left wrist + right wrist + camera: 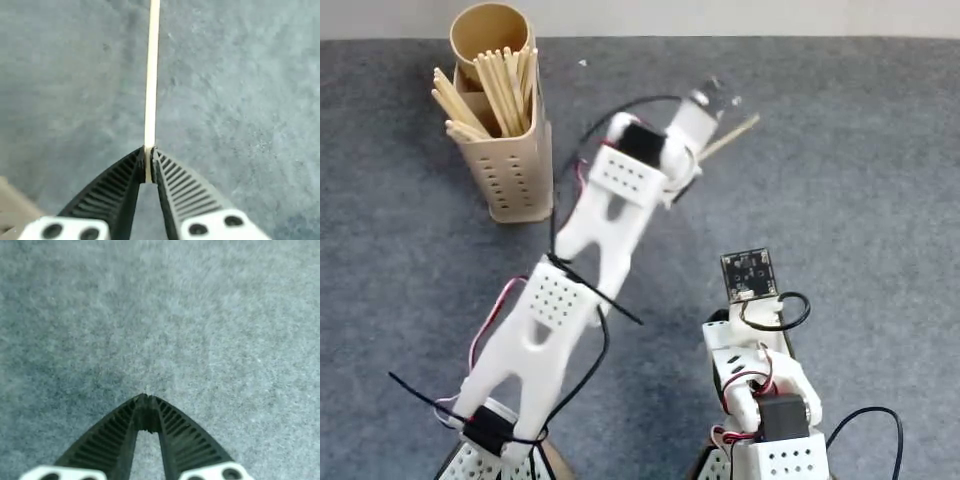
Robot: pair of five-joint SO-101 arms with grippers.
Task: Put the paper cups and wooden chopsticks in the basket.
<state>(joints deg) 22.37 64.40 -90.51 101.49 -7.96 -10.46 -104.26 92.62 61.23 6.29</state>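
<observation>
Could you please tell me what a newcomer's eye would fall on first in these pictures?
First comes the left tool, shut on a single wooden chopstick over the far middle of the grey mat. Next comes the perforated basket at the far left, which already holds a paper cup and a bundle of chopsticks.

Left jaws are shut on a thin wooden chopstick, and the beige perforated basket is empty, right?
Not quite: the beige perforated basket is not empty. The high view shows it holding a bundle of wooden chopsticks and a tan paper cup. The left jaws are indeed shut on a thin wooden chopstick.
</observation>
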